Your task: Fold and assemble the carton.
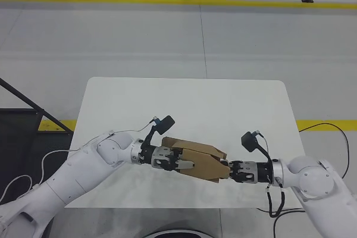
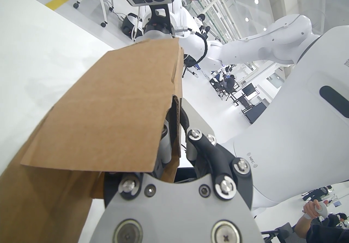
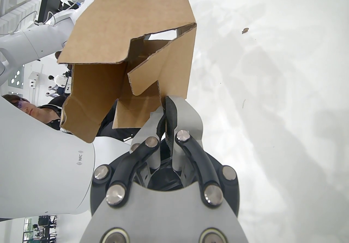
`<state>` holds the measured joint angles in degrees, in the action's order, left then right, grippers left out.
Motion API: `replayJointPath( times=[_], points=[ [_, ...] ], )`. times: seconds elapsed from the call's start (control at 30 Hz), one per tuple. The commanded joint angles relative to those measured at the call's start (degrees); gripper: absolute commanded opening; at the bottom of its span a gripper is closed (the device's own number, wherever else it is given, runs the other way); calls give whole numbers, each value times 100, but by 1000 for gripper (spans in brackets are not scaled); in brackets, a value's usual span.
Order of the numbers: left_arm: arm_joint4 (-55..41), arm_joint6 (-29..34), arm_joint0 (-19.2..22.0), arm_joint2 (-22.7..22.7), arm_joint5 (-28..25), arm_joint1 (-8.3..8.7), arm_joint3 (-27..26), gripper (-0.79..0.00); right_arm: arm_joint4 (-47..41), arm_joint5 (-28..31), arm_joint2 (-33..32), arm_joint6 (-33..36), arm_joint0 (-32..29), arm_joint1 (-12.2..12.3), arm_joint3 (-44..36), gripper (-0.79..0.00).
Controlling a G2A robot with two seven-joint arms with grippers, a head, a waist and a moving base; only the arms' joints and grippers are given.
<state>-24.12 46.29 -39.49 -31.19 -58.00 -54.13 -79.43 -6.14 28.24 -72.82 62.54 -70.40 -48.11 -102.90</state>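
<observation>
In the lower centre of the top view, the brown carton [image 1: 196,159] is held between the two arms over the near part of the white surface [image 1: 184,101]. It is partly opened into a tube with loose flaps at its ends. The left hand [image 1: 179,160] is closed on the carton's end toward the left of the frame. In its own wrist view, a cardboard wall runs between the plates of that hand [image 2: 177,115]. The right hand [image 1: 228,170] grips the opposite end, and its wrist view shows the hand [image 3: 167,110] pinched shut on the edge of one flap. Beyond the carton [image 3: 136,23], a small brown speck [image 3: 245,31] lies on the surface. Farther off, a yellow line [image 1: 327,125] crosses the floor.
</observation>
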Motion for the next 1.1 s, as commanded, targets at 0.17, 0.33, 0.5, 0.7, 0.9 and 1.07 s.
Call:
replayJointPath(
  times=[0.17,0.33,0.5,0.7,0.9,1.07],
  points=[
    [29,-50,-27,-13,58,-2,-27,-785,9,-8,-14,-12,-6,7,20,-785],
    [305,-260,-202,-178,160,2,-188,-785,5,-8,-43,-42,-28,14,41,-785],
    [424,-332,-326,-326,178,10,-256,-785,4,-4,-50,-46,-44,19,30,-757],
    [479,-353,-436,-474,184,11,-291,-785,13,-9,-71,-69,-62,25,7,-683],
    [490,-330,-520,-588,201,4,-324,-785,6,6,-104,-80,-95,35,-13,-671],
    [486,-274,-570,-655,205,-8,-341,-785,5,9,-115,-81,-109,40,-21,-671]
  ],
)
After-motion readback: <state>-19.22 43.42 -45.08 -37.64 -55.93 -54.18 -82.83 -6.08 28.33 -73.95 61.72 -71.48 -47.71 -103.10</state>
